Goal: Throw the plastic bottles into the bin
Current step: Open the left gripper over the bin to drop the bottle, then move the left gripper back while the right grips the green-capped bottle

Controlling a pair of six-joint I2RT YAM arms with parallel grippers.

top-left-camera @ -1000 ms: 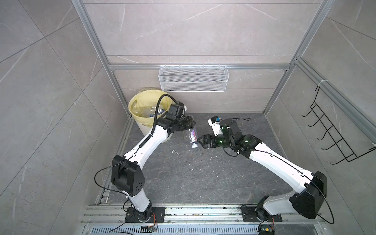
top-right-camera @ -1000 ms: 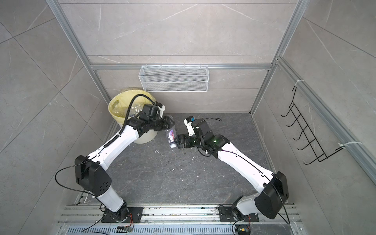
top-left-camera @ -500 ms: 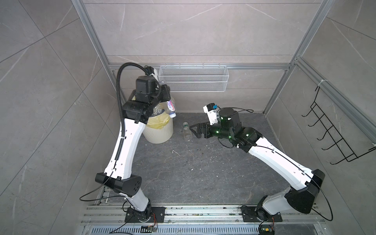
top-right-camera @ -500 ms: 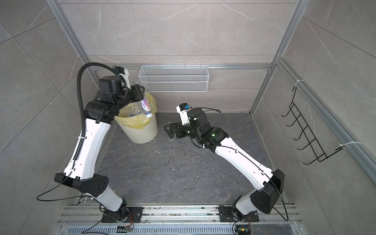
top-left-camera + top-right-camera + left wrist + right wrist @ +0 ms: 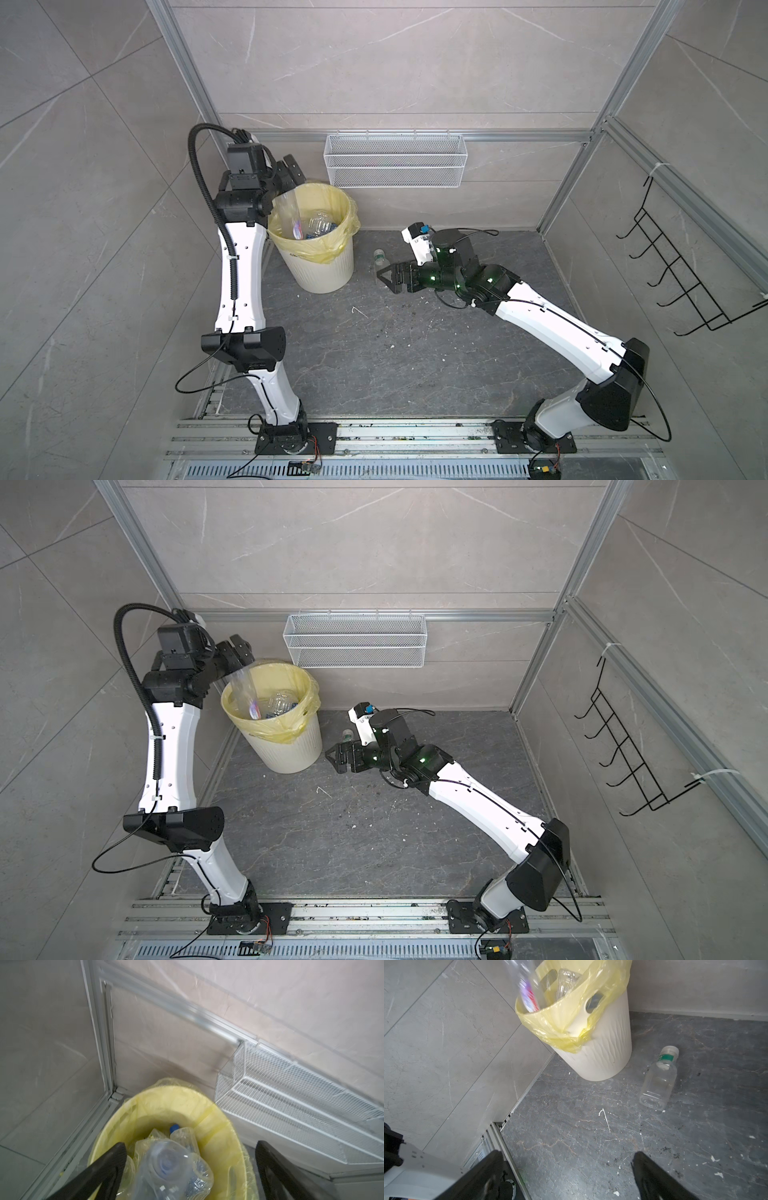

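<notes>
Two claws, both spread wide and empty. Just below the left claw [image 5: 296,174], a blurred red-labelled bottle [image 5: 529,991] is mid-air in the mouth of the yellow-bagged bin [image 5: 324,270], above the crushed bottles [image 5: 320,222] inside. Just ahead of the right claw [image 5: 566,1154], a green-labelled clear bottle [image 5: 658,1080] lies untouched on the floor [image 5: 591,1136].

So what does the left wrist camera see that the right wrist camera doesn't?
Only the left wrist view: the white wire basket, and a look down into the bin, with a blue-capped bottle among others. Only the right wrist view: a clear bottle lying on the floor near the bin, and the bin's ribbed outside. Both: the yellow-lined bin, a blurred bottle at its mouth, and an open end effector, the left end effector or the right end effector.
</notes>
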